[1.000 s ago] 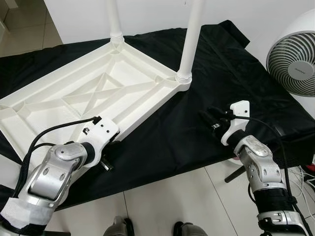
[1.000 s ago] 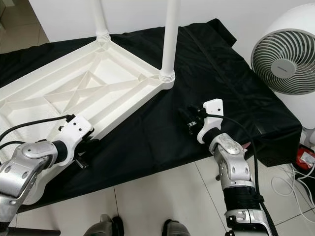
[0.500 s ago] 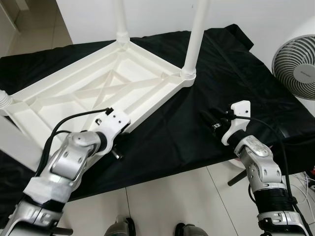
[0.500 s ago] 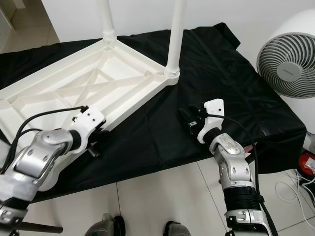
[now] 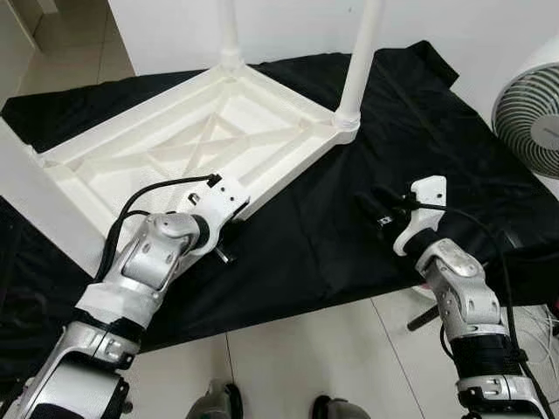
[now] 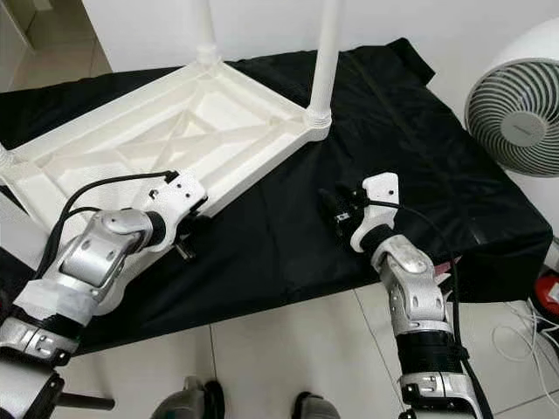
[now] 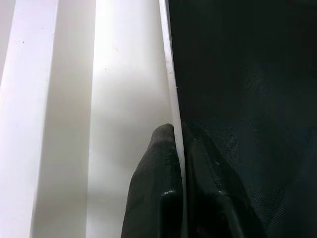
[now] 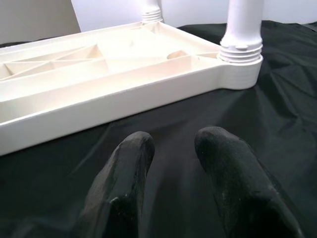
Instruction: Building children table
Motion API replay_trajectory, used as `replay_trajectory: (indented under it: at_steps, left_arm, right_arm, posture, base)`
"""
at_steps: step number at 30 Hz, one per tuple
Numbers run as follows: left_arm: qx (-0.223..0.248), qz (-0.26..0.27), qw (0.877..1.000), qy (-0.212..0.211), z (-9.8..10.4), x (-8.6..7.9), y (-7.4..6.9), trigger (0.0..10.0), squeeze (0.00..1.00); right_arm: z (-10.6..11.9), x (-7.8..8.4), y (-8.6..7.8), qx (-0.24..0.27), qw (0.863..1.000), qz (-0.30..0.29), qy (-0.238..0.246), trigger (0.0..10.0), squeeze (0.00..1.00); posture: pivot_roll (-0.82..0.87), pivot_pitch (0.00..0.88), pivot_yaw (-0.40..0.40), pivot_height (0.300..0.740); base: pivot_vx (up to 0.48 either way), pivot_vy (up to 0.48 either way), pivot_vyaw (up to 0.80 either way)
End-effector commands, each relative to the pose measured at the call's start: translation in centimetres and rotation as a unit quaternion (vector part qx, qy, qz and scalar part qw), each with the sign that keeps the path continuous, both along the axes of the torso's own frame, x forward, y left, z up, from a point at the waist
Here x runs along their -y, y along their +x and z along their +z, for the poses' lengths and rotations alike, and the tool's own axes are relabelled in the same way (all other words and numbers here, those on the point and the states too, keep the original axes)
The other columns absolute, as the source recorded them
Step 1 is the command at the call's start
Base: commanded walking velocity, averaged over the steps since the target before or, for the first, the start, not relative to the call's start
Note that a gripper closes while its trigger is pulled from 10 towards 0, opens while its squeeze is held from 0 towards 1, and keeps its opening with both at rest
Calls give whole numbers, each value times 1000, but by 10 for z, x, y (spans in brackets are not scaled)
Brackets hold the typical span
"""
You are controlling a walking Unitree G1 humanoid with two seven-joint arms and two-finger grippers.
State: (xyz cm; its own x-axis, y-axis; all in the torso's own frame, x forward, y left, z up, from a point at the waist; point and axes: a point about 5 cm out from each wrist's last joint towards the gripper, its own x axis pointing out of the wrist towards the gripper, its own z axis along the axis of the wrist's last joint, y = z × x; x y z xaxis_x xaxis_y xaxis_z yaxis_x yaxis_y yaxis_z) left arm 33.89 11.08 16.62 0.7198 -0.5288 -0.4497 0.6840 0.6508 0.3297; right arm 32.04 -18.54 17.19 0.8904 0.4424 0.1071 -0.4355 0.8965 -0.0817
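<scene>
A white plastic children's table [image 5: 262, 113] lies upside down on a black cloth [image 5: 437, 113]. Two white legs stand screwed into its far corners, one at the far right [image 5: 362, 52] and one at the far left [image 5: 229, 26]. A third leg [image 5: 44, 201] rises at the near left. My left gripper [image 7: 177, 136] is shut on the thin rim of the table's near long side [image 5: 253, 196]. My right gripper [image 8: 173, 141] hovers open just above the cloth, right of the table, with nothing between its fingers [image 5: 371, 205].
A white fan [image 5: 533, 113] stands to the right of the cloth. Pale floor tiles [image 5: 306, 349] lie in front of the cloth's near edge, with my feet at the bottom. A white wall runs behind.
The camera has shifted, bringing the near-left leg into sight. My left arm has stretched forward while its gripper stays on the rim. The right arm has barely moved.
</scene>
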Motion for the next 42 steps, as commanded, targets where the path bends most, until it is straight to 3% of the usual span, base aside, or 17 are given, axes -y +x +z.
replay_trajectory:
  at_steps: [1, 2, 3, 4, 7, 12, 13, 14, 15, 18, 21, 23, 25, 31, 33, 37, 42]
  left_arm:
    - [98, 22, 995, -19, 22, 7, 5, 667, 0]
    - [99, 23, 995, -24, 23, 7, 5, 6941, 0]
    - [102, 20, 994, -34, 25, 5, 4, 10000, 0]
    - [102, 20, 993, -53, 27, 3, 2, 10000, 973]
    - [101, 16, 992, -80, 32, 0, -2, 10000, 1000]
    - [133, 28, 987, -88, 43, -6, -5, 10000, 1000]
    - [148, 33, 985, -81, 45, -8, -6, 10000, 451]
    - [148, 33, 985, -81, 45, -8, -6, 10000, 451]
    - [153, 40, 984, -81, 46, -11, -7, 10000, 0]
    - [155, 44, 983, -82, 46, -12, -8, 10000, 0]
    - [161, 49, 979, -113, 47, -14, -16, 10000, 0]
    - [164, 46, 974, -151, 45, -19, -29, 10000, 0]
    - [164, 46, 974, -151, 45, -19, -29, 10000, 0]
    - [159, 56, 969, -182, 32, -32, -51, 10000, 0]
    - [148, 45, 966, -206, 26, -33, -65, 10000, 0]
    - [139, 35, 962, -234, 22, -33, -76, 10000, 0]
    - [124, -21, 944, -306, 24, -38, -107, 10000, 0]
  right_arm:
    - [-5, -1, -3, -9, 1000, 1, 5, 10000, 0]
    - [-5, -1, -3, -9, 1000, 0, 5, 10000, 0]
    - [-6, -1, -3, -10, 1000, -1, 6, 10000, 0]
    - [-6, -1, -4, -11, 1000, -1, 6, 10000, 0]
    - [-7, -1, -3, -12, 1000, -1, 7, 10000, 0]
    - [-6, -4, -2, -12, 1000, 3, 9, 10000, 0]
    - [-6, -5, -2, -12, 1000, 5, 9, 10000, 0]
    - [-6, -5, -2, -12, 1000, 5, 9, 10000, 0]
    - [-6, -6, -1, -12, 1000, 6, 9, 10000, 0]
    - [-6, -6, -1, -12, 1000, 6, 9, 10000, 0]
    - [-6, -7, -1, -11, 1000, 7, 10, 10000, 0]
    - [-6, -7, -1, -11, 1000, 7, 10, 10000, 0]
    - [-6, -7, -1, -11, 1000, 7, 10, 10000, 0]
    - [-7, -8, 1, -11, 1000, 6, 12, 10000, 0]
    - [-7, -10, 3, -11, 1000, 8, 13, 10000, 0]
    - [-8, -12, 4, -12, 1000, 12, 14, 10000, 0]
    - [-9, -14, 6, -16, 1000, 17, 14, 10000, 0]
  posture:
    - [-84, 162, 56, 740]
    - [-83, 164, 58, 740]
    - [-83, 164, 58, 740]
    - [-83, 164, 58, 740]
    - [-83, 164, 58, 740]
    - [-63, 166, 52, 740]
    - [-63, 166, 52, 740]
    - [-63, 166, 52, 740]
    - [-57, 166, 50, 740]
    - [-57, 166, 50, 740]
    - [-57, 166, 50, 740]
    - [-54, 167, 52, 740]
    - [-54, 167, 52, 740]
    - [-35, 165, 47, 740]
    - [-24, 166, 43, 740]
    - [-24, 166, 43, 740]
    - [-12, 169, 35, 740]
  base:
    - [0, 0, 0]
    - [0, 0, 0]
    - [0, 0, 0]
    - [0, 0, 0]
    - [0, 0, 0]
    - [0, 0, 0]
    - [0, 0, 0]
    - [0, 0, 0]
    - [0, 0, 0]
    - [0, 0, 0]
    - [0, 0, 0]
    - [0, 0, 0]
    - [0, 0, 0]
    - [0, 0, 0]
    - [0, 0, 0]
    - [0, 0, 0]
    - [0, 0, 0]
